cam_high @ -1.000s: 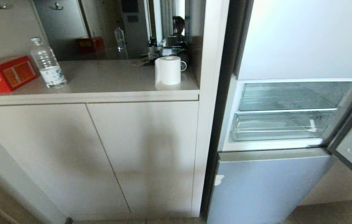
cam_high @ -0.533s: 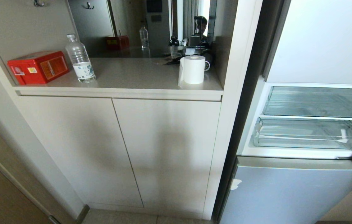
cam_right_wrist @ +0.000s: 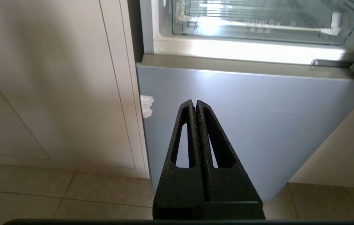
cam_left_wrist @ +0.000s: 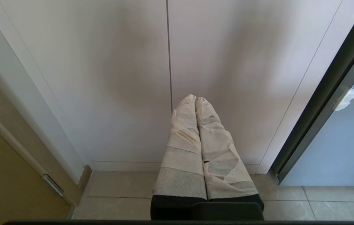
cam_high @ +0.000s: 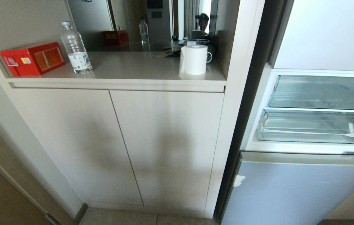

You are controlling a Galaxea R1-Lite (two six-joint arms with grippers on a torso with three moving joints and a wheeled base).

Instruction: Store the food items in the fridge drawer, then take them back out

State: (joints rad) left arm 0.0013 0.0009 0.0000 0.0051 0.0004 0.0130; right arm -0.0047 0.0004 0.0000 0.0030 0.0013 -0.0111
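Beige cabinet doors (cam_high: 117, 143) filled most of the head view, under a pale countertop (cam_high: 133, 67) set in a niche with a mirror at its back. On the countertop stood a red rectangular box with an orange label (cam_high: 33, 58), its print too small to read, a clear plastic water bottle with a white-and-blue label (cam_high: 75, 48) just beside it, and an upright white roll of paper (cam_high: 194, 60) near the niche's right wall.

To the right the fridge stood open above a shut blue-grey lower door (cam_high: 298, 190) with a white scrap at its edge. Inside lay a wide, shallow clear plastic fridge drawer with a ribbed floor (cam_high: 323, 92), holding nothing visible. Below it sat a second clear drawer (cam_right_wrist: 258, 23) with faint lettering on its front, which looked like "crisper box".

Neither arm showed in the head view. The tape-wrapped left gripper (cam_left_wrist: 195, 99) pointed at the cabinet doors, fingers pressed together and holding nothing. The black right gripper (cam_right_wrist: 194, 102) faced the lower fridge door, likewise closed and bare.
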